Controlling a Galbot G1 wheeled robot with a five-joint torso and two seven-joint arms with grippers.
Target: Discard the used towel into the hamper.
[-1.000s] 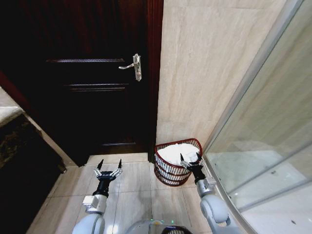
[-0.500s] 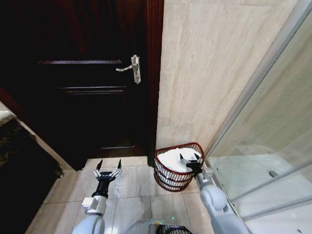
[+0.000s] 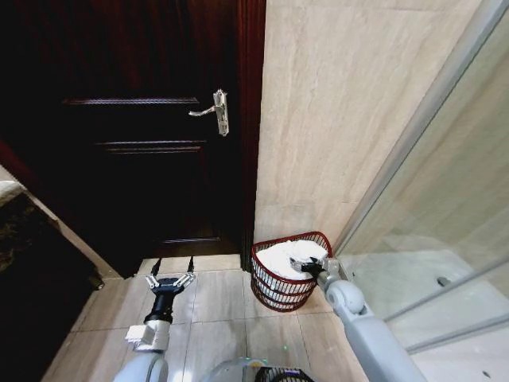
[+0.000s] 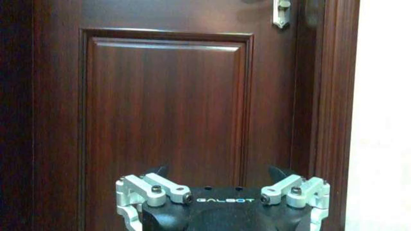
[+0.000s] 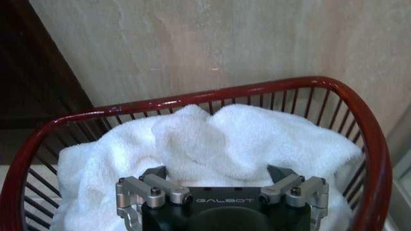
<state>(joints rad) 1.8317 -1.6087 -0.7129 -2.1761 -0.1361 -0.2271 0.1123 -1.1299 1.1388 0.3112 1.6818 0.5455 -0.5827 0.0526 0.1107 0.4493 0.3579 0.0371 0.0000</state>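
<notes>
A white towel (image 5: 212,144) fills the dark reddish-brown barred hamper (image 5: 359,125) against beige veined wall tile (image 3: 342,103).

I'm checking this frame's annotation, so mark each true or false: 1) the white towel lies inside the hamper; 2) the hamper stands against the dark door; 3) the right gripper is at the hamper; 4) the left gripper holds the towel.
1) True: the towel lies in the hamper.
2) False: it stands by the tiled wall, beside the door.
3) True: the right gripper is over the towel.
4) False: the left gripper is open and empty, over the floor.
</notes>
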